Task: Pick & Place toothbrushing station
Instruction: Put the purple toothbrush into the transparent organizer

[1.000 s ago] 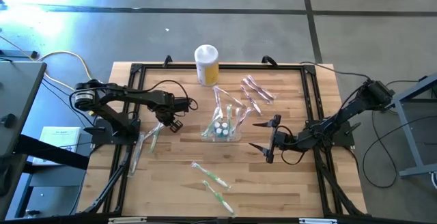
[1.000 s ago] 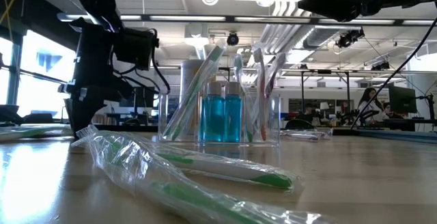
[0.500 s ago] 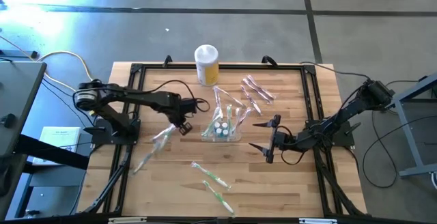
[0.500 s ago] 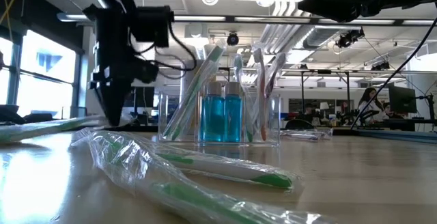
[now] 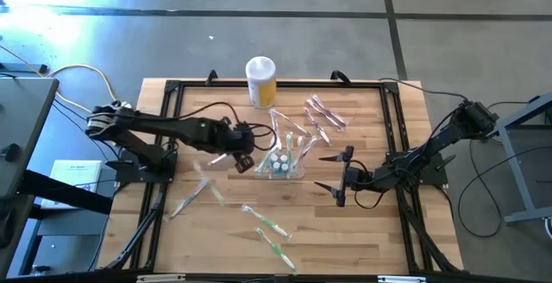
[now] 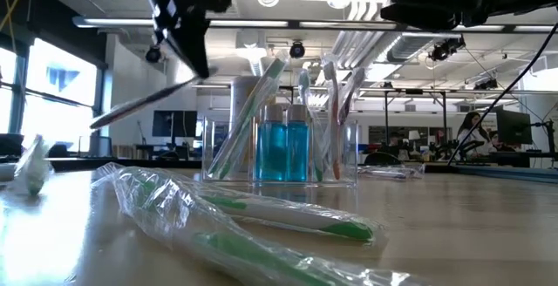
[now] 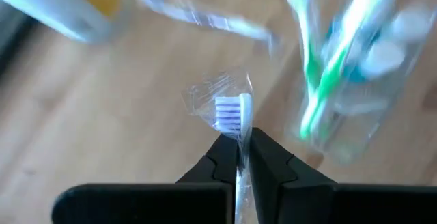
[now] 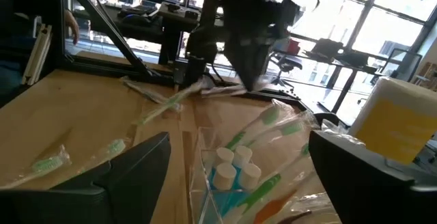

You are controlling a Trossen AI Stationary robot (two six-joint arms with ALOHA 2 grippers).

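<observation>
The see-through holder (image 5: 280, 164) stands mid-table with blue bottles and several toothbrushes upright in it; it also shows in the low view (image 6: 279, 146) and in the left wrist view (image 7: 341, 67). My left gripper (image 5: 240, 159) is just left of the holder, above the table, shut on a wrapped toothbrush (image 6: 144, 103). My right gripper (image 5: 335, 179) is open and empty to the right of the holder, its fingers facing it. My left gripper pinches the wrapped toothbrush between its two fingers at the neck just below the bristle head (image 7: 239, 136), through the clear wrapper. The head (image 7: 230, 113) sticks out past the fingertips. The toothbrush is lifted clear and tilted, its handle end (image 6: 100, 122) lower, toward the table's left.
A yellow canister with a white lid (image 5: 261, 80) stands at the far edge. Wrapped green toothbrushes lie near the front (image 5: 267, 223) and at the left (image 5: 185, 201). Wrapped pink ones (image 5: 323, 115) lie at the far right. A black frame (image 5: 164, 102) borders the work area.
My left gripper has gone toward the table's right, toward the holder, and up, staying shut. The wrapped toothbrush has come off the table and now hangs slanted from the fingers.
</observation>
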